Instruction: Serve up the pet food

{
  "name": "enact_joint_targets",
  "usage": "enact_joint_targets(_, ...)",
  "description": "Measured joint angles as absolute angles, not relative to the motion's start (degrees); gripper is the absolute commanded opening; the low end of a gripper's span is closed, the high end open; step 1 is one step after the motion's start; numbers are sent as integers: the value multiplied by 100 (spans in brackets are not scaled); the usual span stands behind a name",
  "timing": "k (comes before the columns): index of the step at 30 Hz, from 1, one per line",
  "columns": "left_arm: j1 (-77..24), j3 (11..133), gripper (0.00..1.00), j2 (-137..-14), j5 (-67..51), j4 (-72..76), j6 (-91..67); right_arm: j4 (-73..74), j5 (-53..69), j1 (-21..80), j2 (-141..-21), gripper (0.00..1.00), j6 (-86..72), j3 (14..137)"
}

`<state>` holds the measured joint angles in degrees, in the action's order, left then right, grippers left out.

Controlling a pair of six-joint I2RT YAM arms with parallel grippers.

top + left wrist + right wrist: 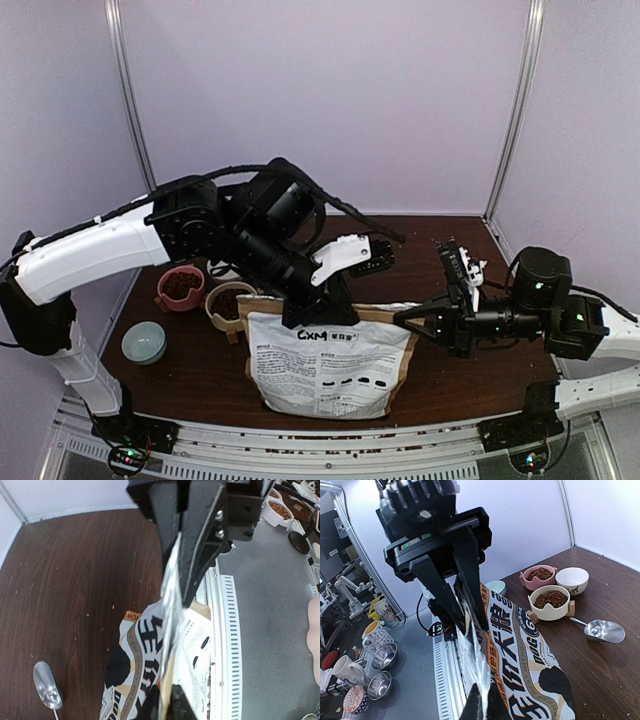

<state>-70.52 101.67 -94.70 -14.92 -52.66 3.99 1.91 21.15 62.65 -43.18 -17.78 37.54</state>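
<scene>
The pet food shows as reddish-brown kibble in the pink bowl (181, 286) and the cream bowl (230, 301); both show in the right wrist view, pink (539, 573) and cream (550, 599). The CXM bag (325, 365) stands at the table's front. My left gripper (300, 312) is at the middle of its top edge, and my right gripper (402, 320) is shut on the right end. In the left wrist view my left gripper (169, 694) is at the silver-lined edge of the bag (140, 650). In the right wrist view my right gripper (482, 702) pinches the bag (530, 665).
A silver scoop (602, 630) lies on the table behind the bag; it also shows in the left wrist view (47, 690). A teal bowl (144, 342) sits at the left. A white bowl (572, 580) sits by the pink one. The slotted white front rail (227, 645) runs close beside the bag.
</scene>
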Motion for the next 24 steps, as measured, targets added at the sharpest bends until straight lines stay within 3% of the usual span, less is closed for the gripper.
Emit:
enact_joint_targets(2, -7024, 10110, 0, -9395, -1376, -5415, 388, 281, 2071, 6263, -4241, 0, -1778, 3734)
enact_joint_targets(6, -7008, 9990, 0, -9233, -1343, -5433, 405, 298, 2051, 6265, -4189, 0, -1778, 3721)
enact_joint_targets(7, -7011, 9972, 11, -9231, -1332, -5411, 410, 311, 2051, 6267, -4185, 0, -1780, 3721)
enact_joint_targets(9, -7011, 9957, 18, -9227, -1313, -5389, 410, 316, 2047, 6267, -4185, 0, -1780, 3721)
enact_joint_targets(10, -7011, 9950, 17, -9218, -1264, -5417, 416, 331, 2040, 6267, -4176, 0, -1780, 3719)
enact_joint_targets(12, -6965, 9894, 0, -9131, -1173, -5542, 408, 379, 2016, 6263, -4136, 0, -1780, 3712)
enact_joint_targets(16, -6923, 9848, 0, -9015, -1162, -5583, 436, 388, 1933, 6263, -4104, 0, -1778, 3710)
enact_joint_targets(17, -6923, 9832, 3, -9015, -1160, -5559, 443, 405, 1927, 6263, -4095, 0, -1778, 3710)
enact_joint_targets(18, -6921, 9821, 14, -9015, -1160, -5542, 445, 414, 1914, 6263, -4091, 0, -1778, 3710)
enact_joint_targets(19, -6921, 9817, 18, -9011, -1157, -5533, 443, 416, 1905, 6263, -4086, 0, -1778, 3710)
enact_joint_targets(20, -6921, 9808, 15, -9002, -1157, -5522, 443, 421, 1900, 6265, -4082, 0, -1778, 3710)
enact_joint_targets(21, -6921, 9804, 0, -9000, -1155, -5516, 471, 421, 1900, 6265, -4082, 0, -1778, 3710)
enact_joint_targets(24, -6862, 9769, 0, -8941, -1087, -5596, 464, 471, 1859, 6263, -4042, 0, -1778, 3701)
